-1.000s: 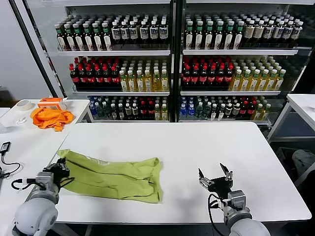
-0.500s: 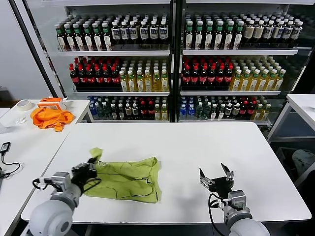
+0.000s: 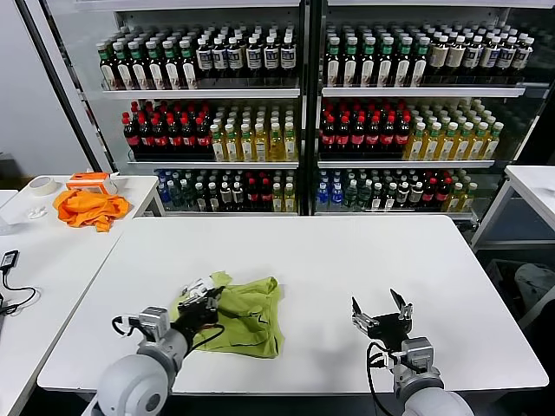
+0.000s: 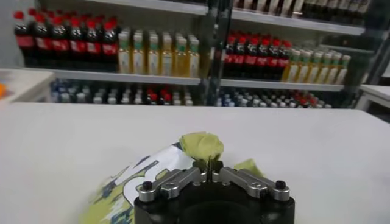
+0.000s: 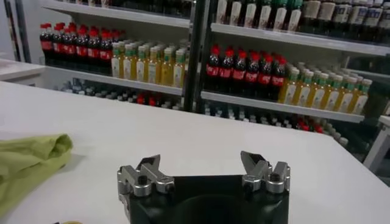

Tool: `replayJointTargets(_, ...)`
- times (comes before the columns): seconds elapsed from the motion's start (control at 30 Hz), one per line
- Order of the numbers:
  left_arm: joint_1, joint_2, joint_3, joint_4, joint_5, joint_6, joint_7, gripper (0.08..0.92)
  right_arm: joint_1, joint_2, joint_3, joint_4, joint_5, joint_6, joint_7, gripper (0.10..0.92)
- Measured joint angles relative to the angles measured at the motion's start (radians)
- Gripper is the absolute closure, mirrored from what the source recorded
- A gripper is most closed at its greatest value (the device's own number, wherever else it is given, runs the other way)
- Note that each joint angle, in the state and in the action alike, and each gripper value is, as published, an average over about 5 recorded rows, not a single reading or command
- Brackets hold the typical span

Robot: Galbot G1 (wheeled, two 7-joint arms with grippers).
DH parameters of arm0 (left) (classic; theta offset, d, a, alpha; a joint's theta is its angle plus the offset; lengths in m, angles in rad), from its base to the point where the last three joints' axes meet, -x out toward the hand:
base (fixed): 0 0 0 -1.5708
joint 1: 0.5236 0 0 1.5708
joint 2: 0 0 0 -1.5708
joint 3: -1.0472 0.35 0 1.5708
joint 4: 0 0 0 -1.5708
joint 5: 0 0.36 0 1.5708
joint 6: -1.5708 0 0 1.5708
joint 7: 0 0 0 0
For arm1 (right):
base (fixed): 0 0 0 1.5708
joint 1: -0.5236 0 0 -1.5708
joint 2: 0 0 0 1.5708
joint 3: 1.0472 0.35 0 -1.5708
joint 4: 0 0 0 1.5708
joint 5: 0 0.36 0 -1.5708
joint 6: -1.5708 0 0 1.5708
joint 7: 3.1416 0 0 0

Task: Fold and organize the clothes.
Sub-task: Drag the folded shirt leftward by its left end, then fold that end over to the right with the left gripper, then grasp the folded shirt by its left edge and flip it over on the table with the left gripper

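Observation:
The lime T-shirt (image 3: pixel 245 314) lies on the white table (image 3: pixel 347 260) at the front left, its left part folded over so the white print (image 3: pixel 196 287) faces up. My left gripper (image 3: pixel 211 299) is shut on the shirt's folded edge and holds it over the shirt's middle. In the left wrist view the gripper (image 4: pixel 209 170) pinches a lime fold (image 4: pixel 201 145), with the white print (image 4: pixel 143 176) beside it. My right gripper (image 3: pixel 379 314) is open and empty near the table's front right; it also shows in the right wrist view (image 5: pixel 204 169), with the shirt (image 5: pixel 27 161) off to one side.
A bright orange cloth (image 3: pixel 89 208) and a roll of tape (image 3: pixel 40 185) lie on a side table at the far left. Glass-door coolers of bottles (image 3: pixel 303 113) stand behind the table. A black cable (image 3: pixel 13 299) lies at the left edge.
My left gripper has carried the shirt's left edge to the right, over the shirt, turning the white print up. The shirt now looks about half as wide. The right arm has not moved.

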Motion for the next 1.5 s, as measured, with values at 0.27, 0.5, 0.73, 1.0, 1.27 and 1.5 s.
replayJointTargets(0.27,-0.031,-0.039,0.056,0.032,0.014,0.001,0.0,0.905,-0.002,0.002,0.002,0.001,-0.002,0.0,0.0,0.203)
replayJointTargets(0.5,-0.056,-0.071,0.088,0.064,0.013,0.0,0.001,0.869,-0.002,0.001,0.006,0.002,-0.003,0.0,-0.001,0.203)
replayJointTargets(0.73,-0.077,-0.119,0.109,0.081,-0.013,-0.021,0.002,0.684,0.001,0.003,0.002,0.0,-0.005,0.0,-0.003,0.203)
replayJointTargets(1.0,-0.066,-0.14,0.051,0.07,-0.056,-0.095,0.009,0.459,0.012,-0.002,0.003,-0.001,-0.004,0.001,-0.004,0.203)
replayJointTargets(1.27,0.013,-0.053,-0.082,0.122,0.033,-0.116,0.054,0.23,0.025,-0.004,-0.007,-0.014,-0.004,0.008,-0.008,0.203)
replayJointTargets(1.5,0.072,-0.024,-0.133,0.16,0.122,-0.11,0.089,0.178,0.016,-0.008,-0.002,-0.011,-0.004,0.009,-0.008,0.203)
